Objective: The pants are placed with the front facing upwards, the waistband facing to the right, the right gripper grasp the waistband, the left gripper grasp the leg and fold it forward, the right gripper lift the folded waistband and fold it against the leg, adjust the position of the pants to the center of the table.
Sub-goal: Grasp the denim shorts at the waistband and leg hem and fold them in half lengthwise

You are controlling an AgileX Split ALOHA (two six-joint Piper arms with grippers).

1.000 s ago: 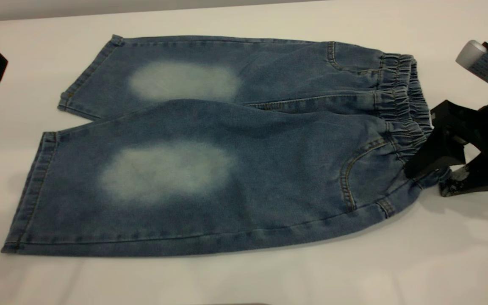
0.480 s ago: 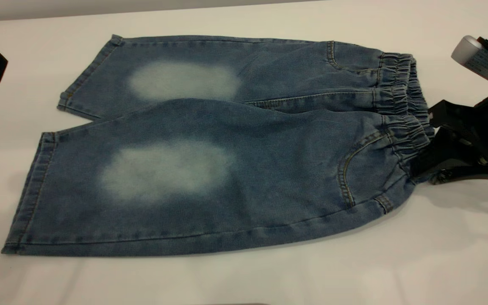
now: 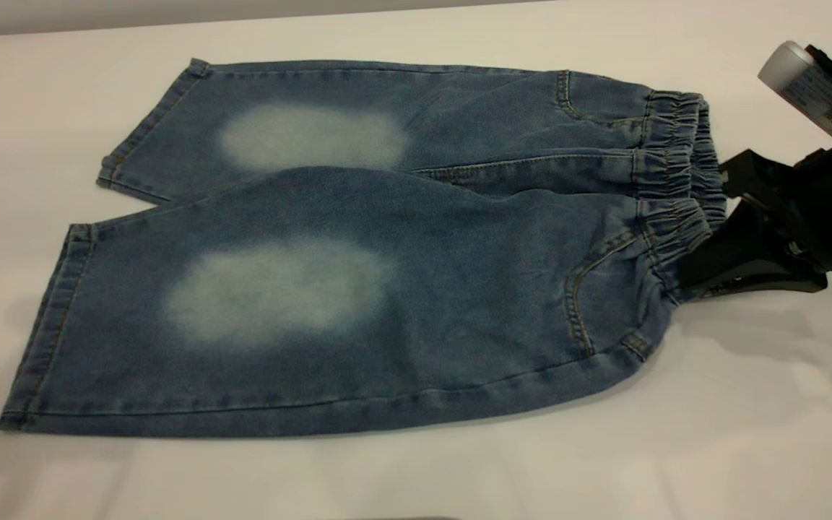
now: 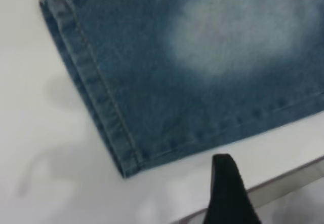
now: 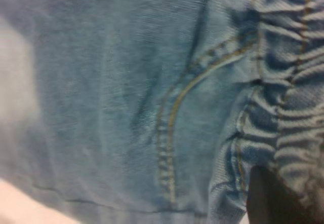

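Denim pants (image 3: pixel 358 245) lie flat, front up, on the white table (image 3: pixel 712 433), legs to the left, the gathered waistband (image 3: pixel 676 180) to the right. The right gripper (image 3: pixel 698 278) is clamped on the near corner of that waistband, puckering the elastic where the jaws bite. The left gripper (image 4: pixel 225 183) hangs off the cloth just beside the near leg's hem (image 4: pixel 96 89); whether it is open cannot be told. Soft but fairly weighty, the denim looks likely to drape and drag rather than hold shape. The double-stitched hem and thick waistband appear the firmest places to take hold.
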